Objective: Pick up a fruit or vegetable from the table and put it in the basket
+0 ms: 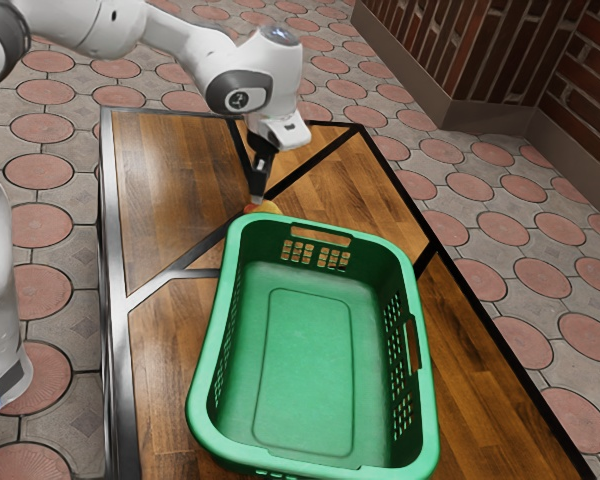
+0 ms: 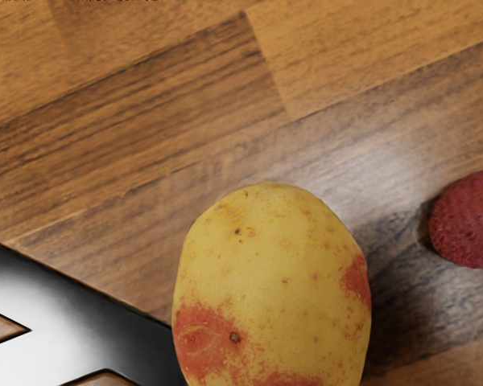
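reaching down to the red-blotched potato (image 2: pixel 274 281)

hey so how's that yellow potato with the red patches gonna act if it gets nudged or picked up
The potato may roll if nudged, given its rounded, oval outline. Its plump, unwrinkled look suggests it should be stiff. Its smooth skin might slip if gripped off-centre.
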Robot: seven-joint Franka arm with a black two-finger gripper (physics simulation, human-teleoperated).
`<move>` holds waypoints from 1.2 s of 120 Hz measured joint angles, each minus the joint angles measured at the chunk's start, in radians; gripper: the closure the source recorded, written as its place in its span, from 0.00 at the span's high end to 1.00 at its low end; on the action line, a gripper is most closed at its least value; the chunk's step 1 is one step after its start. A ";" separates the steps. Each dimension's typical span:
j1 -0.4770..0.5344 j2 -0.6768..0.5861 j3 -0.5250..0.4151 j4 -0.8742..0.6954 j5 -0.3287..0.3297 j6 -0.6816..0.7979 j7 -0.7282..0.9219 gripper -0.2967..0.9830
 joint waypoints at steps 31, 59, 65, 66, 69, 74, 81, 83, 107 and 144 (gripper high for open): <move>0.000 0.038 -0.002 -0.022 -0.017 0.067 0.022 0.76; -0.001 0.057 -0.002 -0.023 -0.021 0.096 0.035 0.76; -0.001 0.067 -0.002 -0.023 -0.022 0.101 0.038 0.76; -0.001 0.069 -0.002 -0.023 -0.022 0.102 0.038 0.76; -0.001 0.073 -0.002 -0.023 -0.024 0.105 0.039 0.76; -0.001 0.083 -0.002 -0.023 -0.029 0.108 0.041 0.73; -0.001 0.091 -0.002 -0.023 -0.035 0.113 0.043 0.68; -0.001 0.093 -0.002 -0.023 -0.036 0.114 0.043 0.67; 0.001 0.114 0.000 -0.023 -0.048 0.124 0.047 0.52; 0.000 0.068 0.012 0.012 -0.045 0.101 0.028 0.37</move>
